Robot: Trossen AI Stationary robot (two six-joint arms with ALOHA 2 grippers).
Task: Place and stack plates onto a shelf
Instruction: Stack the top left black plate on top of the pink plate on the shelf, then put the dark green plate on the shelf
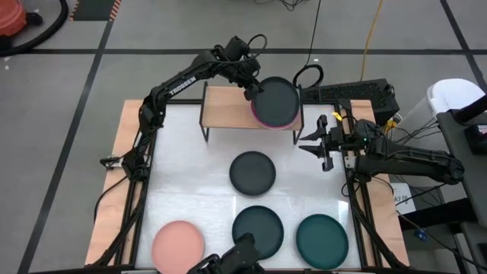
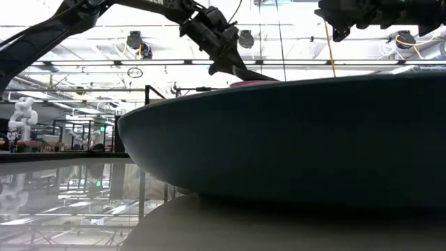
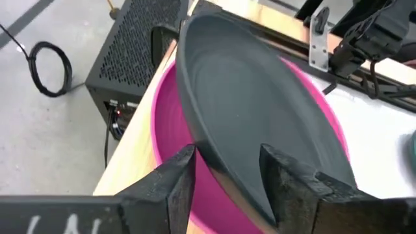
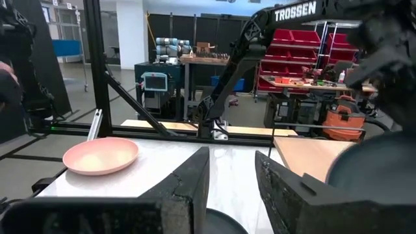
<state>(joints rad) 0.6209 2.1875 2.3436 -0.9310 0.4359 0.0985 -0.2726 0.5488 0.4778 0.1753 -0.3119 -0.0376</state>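
A dark grey plate (image 1: 277, 97) sits tilted over a magenta plate (image 1: 268, 120), which lies on the right end of the wooden shelf (image 1: 224, 109). My left gripper (image 1: 250, 89) reaches over the shelf and is opening around the grey plate's rim. My right gripper (image 1: 313, 144) is open and hovers over the table just right of the shelf, touching nothing. On the table lie a dark grey plate (image 1: 253, 172), a dark green plate (image 1: 258, 228), a teal plate (image 1: 322, 240) and a light pink plate (image 1: 178, 245). My left gripper has let go of the dark grey plate, its rim (image 3: 221, 162) on the side toward the shelf's left end loose between the two parted fingers (image 3: 179, 177). The fingers slant down from the upper left. The plate is tilted, with the side at the gripper raised and the opposite side low over the magenta plate (image 3: 168, 123).
The shelf's left half (image 1: 221, 103) is bare wood. A black box (image 1: 346, 93) and cables stand beyond the shelf's right end. In the low view the dark green plate (image 2: 293, 139) fills the foreground. The table's wooden edge (image 1: 114, 175) runs along the left.
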